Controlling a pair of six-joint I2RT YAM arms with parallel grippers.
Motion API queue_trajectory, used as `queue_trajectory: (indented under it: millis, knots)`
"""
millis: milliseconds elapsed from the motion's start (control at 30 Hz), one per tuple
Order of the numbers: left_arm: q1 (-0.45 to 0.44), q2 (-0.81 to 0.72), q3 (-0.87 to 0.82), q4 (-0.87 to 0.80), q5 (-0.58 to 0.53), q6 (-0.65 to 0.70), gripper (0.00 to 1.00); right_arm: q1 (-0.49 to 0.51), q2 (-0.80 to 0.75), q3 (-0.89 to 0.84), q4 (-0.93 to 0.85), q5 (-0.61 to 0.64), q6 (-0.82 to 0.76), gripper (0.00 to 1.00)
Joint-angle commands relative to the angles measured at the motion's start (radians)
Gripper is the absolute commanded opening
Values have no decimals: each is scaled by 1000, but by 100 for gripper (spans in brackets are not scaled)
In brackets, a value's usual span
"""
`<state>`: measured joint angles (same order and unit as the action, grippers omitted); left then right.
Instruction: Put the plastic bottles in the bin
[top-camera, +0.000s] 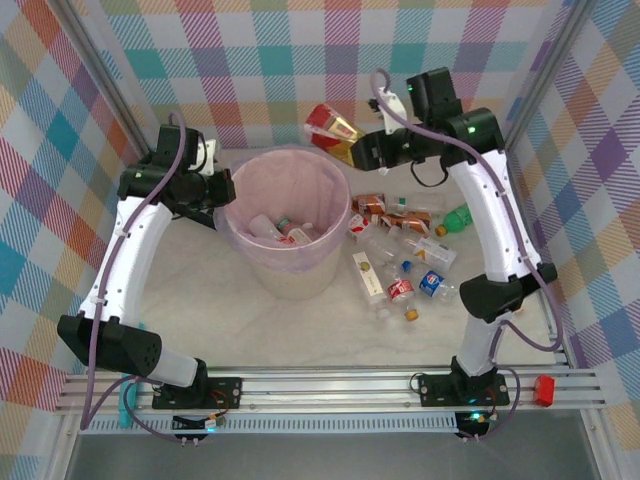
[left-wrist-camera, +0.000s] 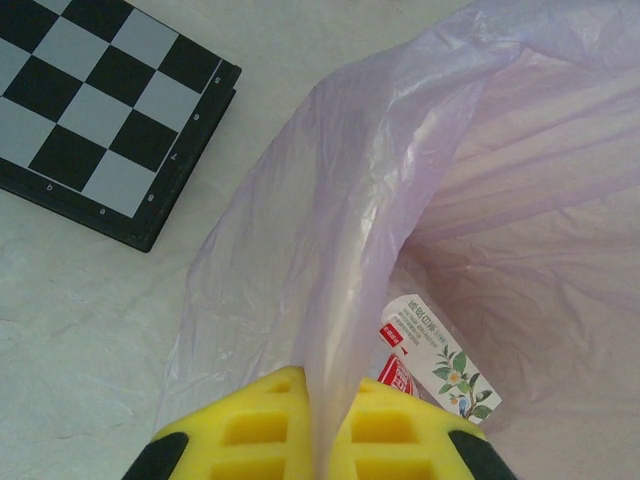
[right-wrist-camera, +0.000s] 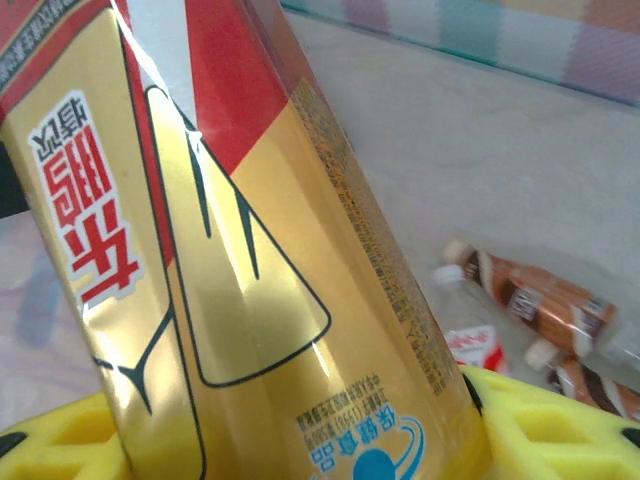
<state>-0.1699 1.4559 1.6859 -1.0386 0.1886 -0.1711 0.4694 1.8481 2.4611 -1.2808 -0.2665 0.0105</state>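
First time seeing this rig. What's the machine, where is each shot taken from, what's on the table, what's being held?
Two white robot arms are bolted at the near edge of the table, each ending in a two-finger gripper. One view looks down from above and behind; the other two come from wrist cameras. The left gripper pinches the lilac bag lining the pink bin; a checkerboard lies nearby. The right gripper holds a red-and-gold bottle by the bin's far rim. Inside the bin lie a few bottles; loose bottles lie right of it.
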Motion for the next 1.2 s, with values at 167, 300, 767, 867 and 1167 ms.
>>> queue_trajectory:
  millis: [167,300,767,867,1167]
  knots:
    - [-24,22,37,26,38,-42,0,159,104,128,-122,121,-53,52]
    - [-29,26,37,30,32,-45,0,213,126,95,-121,136,-58,51]
    - [-57,31,43,39,30,-50,0,282,258,0,-70,178,-53,51]
    - [-59,30,40,40,31,-51,0,285,270,-57,-24,170,-35,52]
    - [-65,26,38,45,32,-54,0,302,326,-192,77,153,9,60]
